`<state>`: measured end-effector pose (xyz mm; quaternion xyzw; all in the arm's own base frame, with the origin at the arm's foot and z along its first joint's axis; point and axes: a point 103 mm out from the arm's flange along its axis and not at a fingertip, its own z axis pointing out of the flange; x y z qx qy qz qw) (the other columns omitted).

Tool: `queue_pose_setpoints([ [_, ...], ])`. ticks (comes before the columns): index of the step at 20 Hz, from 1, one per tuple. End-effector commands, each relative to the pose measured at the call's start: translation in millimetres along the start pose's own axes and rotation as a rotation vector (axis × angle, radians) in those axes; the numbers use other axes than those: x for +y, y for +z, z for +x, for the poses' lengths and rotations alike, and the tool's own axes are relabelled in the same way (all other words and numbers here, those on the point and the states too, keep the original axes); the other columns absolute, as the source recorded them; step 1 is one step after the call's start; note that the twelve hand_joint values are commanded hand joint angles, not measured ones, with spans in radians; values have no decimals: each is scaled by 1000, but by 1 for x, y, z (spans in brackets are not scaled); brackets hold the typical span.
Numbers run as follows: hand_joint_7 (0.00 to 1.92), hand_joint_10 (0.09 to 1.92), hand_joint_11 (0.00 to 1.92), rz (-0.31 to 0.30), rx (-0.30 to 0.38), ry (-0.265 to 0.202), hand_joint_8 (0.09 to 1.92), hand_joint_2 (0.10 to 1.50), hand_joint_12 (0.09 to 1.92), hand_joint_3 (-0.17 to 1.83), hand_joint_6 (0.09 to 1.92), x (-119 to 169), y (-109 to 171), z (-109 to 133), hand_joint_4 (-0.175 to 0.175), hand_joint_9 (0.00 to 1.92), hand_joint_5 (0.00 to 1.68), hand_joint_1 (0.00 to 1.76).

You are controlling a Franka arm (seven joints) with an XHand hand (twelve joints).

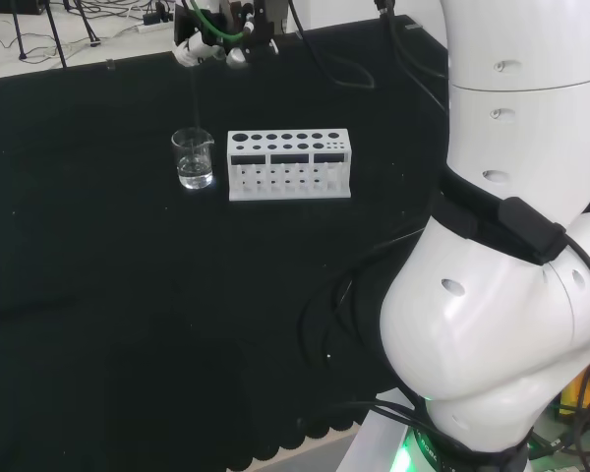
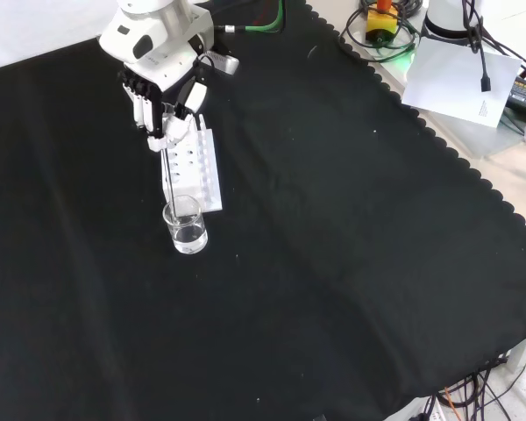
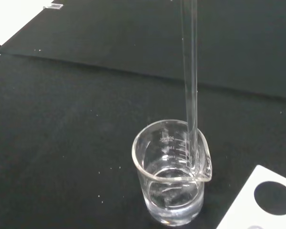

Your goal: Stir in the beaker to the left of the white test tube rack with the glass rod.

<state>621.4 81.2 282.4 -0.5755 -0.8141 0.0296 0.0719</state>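
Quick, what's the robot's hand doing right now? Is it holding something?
Hand: shut on the glass rod, whose lower end dips inside the beaker.

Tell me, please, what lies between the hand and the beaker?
The glass rod, running from the hand down into the beaker, as the front view shows.

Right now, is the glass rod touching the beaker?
Cannot tell. In the wrist view the glass rod goes down inside the beaker close to its spout, but clear glass against clear glass shows neither contact nor a gap. The hand holds the rod from above.
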Motion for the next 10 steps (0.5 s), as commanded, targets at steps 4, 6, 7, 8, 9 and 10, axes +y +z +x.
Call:
queue_pose_setpoints([
  [4, 1127, 824, 1646, 10, -1, -24, 1101, 1112, 686, -175, 87, -11, 6, 14, -175, 1626, 1378, 1309],
  [6, 1127, 824, 1646, 10, -6, -29, 1101, 1112, 686, -175, 87, -12, 2, 20, -175, 1626, 1378, 1309],
  [7, 1127, 824, 1646, 11, -7, -28, 1101, 1112, 686, -175, 87, -12, 1, 21, -175, 1626, 1378, 1309],
  [8, 1127, 824, 1646, 11, -8, -30, 1101, 1112, 686, -175, 87, -13, 1, 23, -175, 1626, 1378, 1309],
  [9, 1127, 824, 1646, 12, -13, -33, 1101, 1112, 686, -175, 87, -13, 0, 24, -175, 1626, 1379, 1309],
  [10, 1127, 824, 1646, 14, -14, -33, 1101, 1112, 686, -175, 87, -12, 0, 25, -175, 1626, 1379, 1309],
])
